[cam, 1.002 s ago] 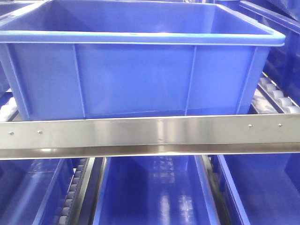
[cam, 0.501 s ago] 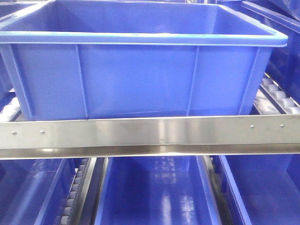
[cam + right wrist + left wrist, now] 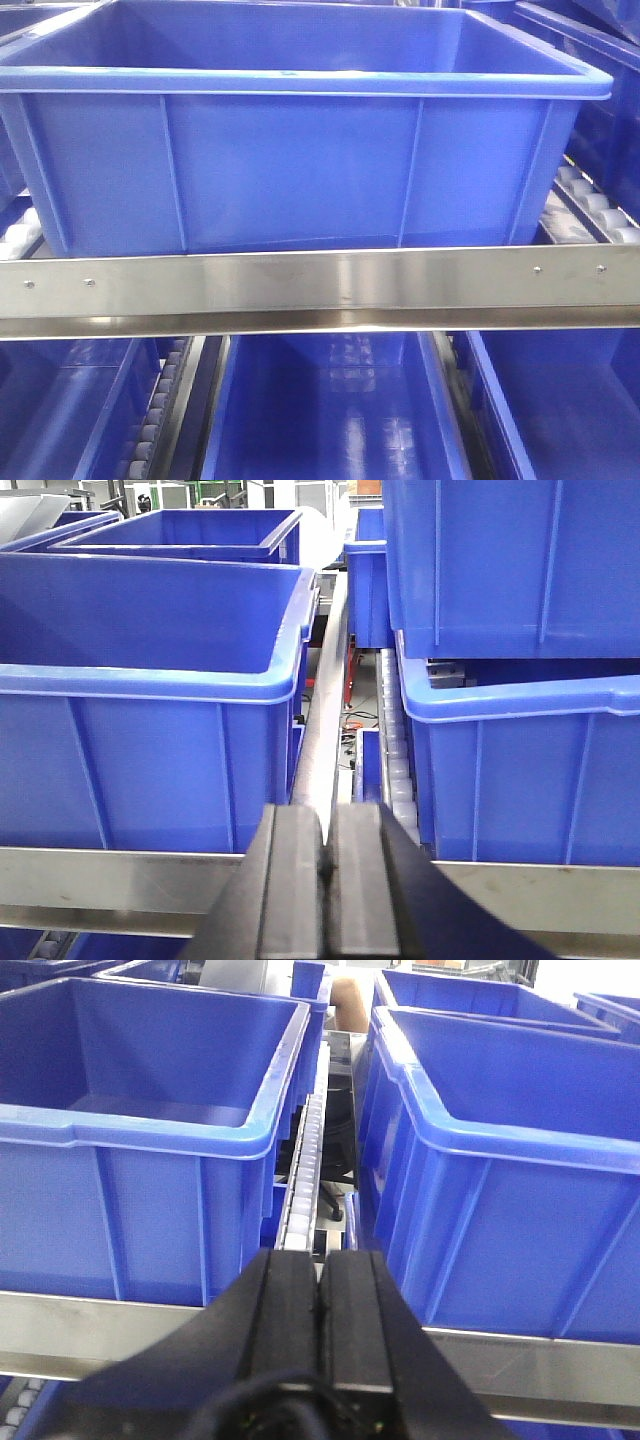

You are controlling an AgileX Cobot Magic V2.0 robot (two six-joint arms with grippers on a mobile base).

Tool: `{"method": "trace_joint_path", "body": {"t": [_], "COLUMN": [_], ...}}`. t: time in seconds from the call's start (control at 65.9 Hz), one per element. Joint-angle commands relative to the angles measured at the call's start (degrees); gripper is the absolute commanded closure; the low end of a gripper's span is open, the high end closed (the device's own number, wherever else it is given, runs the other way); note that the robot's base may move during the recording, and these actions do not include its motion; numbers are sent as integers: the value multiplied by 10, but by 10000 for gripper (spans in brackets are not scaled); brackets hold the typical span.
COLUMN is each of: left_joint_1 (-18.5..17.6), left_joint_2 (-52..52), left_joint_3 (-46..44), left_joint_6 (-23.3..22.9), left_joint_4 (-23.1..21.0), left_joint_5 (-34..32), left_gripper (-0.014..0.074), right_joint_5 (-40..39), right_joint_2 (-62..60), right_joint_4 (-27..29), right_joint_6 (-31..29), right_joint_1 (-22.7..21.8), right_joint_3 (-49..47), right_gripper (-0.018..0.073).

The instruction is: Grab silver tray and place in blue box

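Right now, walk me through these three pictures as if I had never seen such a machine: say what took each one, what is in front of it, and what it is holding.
This is a two-armed robot on a wheeled base. The front view looks straight at a large blue box sitting on a rack behind a steel rail bar; more blue crates sit on the level below. The other two pictures come from cameras on the robot's wrists. Each shows its own gripper as black padded fingers at the bottom edge: the left gripper and the right gripper, both pressed shut with nothing between them. Beyond them are more blue crates and a roller track. The silver tray appears in none of the pictures.
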Motion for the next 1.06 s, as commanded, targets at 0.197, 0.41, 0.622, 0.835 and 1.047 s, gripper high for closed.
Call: {"method": "trace_joint_path", "body": {"t": [0.197, 0.41, 0.622, 0.835, 1.047], "left_joint_1": [-4, -4, -4, -4, -4], "left_joint_2": [-10, -10, -10, -10, -10], "left_joint_3": [-1, -1, -1, -1, -1], "left_joint_6": [1, 1, 1, 1, 1], "left_joint_4": [3, 3, 3, 3, 3], "left_joint_5": [-44, -44, -44, -44, -44], "left_gripper": [693, 693, 693, 693, 693], "right_joint_5": [-54, -54, -54, -54, -54], "right_joint_2": [-12, -12, -12, -12, -12], "right_joint_4": [1, 1, 1, 1, 1], "right_joint_6": [-6, -6, -6, -6, -6], "right_joint_1": [-4, -4, -4, -4, -4], "right_joint_3": [1, 1, 1, 1, 1], "right_gripper": [505, 505, 505, 505, 505]}}
